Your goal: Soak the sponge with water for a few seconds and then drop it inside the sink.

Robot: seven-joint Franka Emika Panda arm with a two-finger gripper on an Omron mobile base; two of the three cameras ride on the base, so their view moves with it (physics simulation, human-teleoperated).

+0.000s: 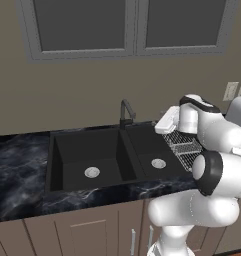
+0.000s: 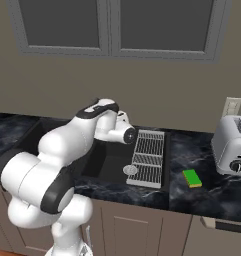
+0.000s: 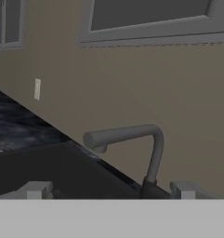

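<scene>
The green sponge [image 2: 192,178] lies flat on the dark counter, to the right of the wire rack and well away from my hand. The black double-basin sink [image 1: 82,147] sits in the counter, with its dark angular faucet [image 1: 125,113] at the back between the basins. My gripper [image 3: 111,190] is open and holds nothing. It hovers over the right side of the sink and faces the faucet [image 3: 132,135] and the wall. In the left base view my hand [image 1: 168,121] hangs above the right basin, near the rack. The water is out of view.
A metal wire drying rack [image 2: 148,157] lies along the sink's right edge. A silver toaster [image 2: 234,145] stands at the far right of the counter, under a wall outlet [image 2: 231,106]. Windows run above the sink, and marbled counter [image 1: 17,170] stretches to the left.
</scene>
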